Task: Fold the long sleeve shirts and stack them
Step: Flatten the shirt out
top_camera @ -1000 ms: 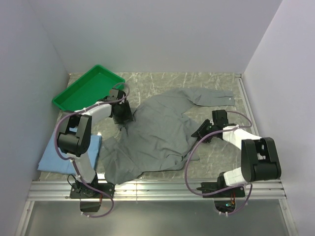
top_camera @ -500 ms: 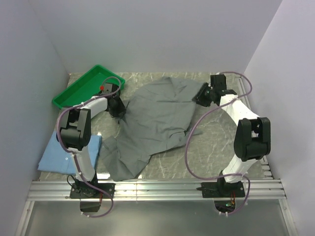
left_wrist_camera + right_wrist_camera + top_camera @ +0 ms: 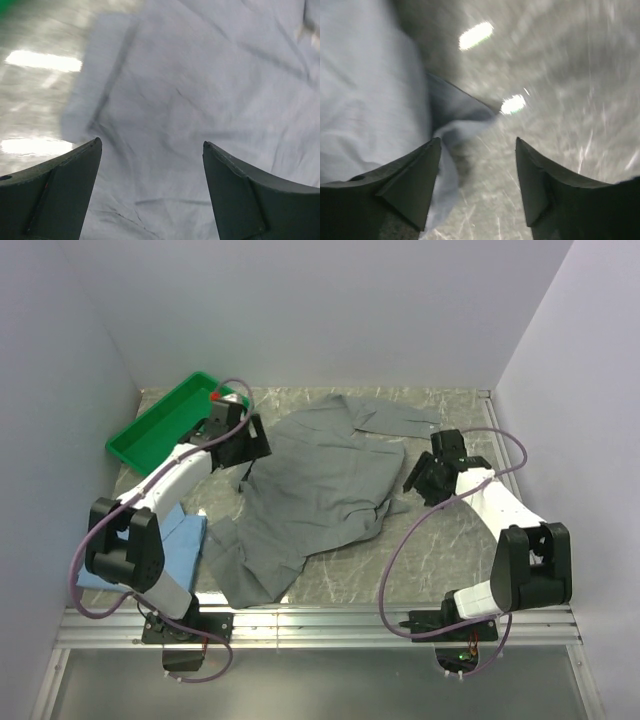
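1. Well to the left of the left gripper (image 3: 250,445) and nearer the bases, the light blue shirt (image 3: 188,532) lies flat as a neat rectangle.
2. In its wrist view, the left gripper (image 3: 150,145) has its jaws spread wide with nothing between them. It hovers over the far left edge of the grey shirt (image 3: 320,490), and cloth (image 3: 200,90) fills the view under it and off to its right.
3. The grey shirt lies rumpled between the two hands. Its long axis runs from the near-left hem to the far-right sleeve.
4. The right gripper (image 3: 418,480) (image 3: 477,142) is also spread and empty. The shirt's edge (image 3: 455,120) lies just below its left finger, and bare table (image 3: 440,550) lies under its right finger.
5. We judge each hand nearest its own side of the shirt, so the next grasp means reaching down and slightly inward.
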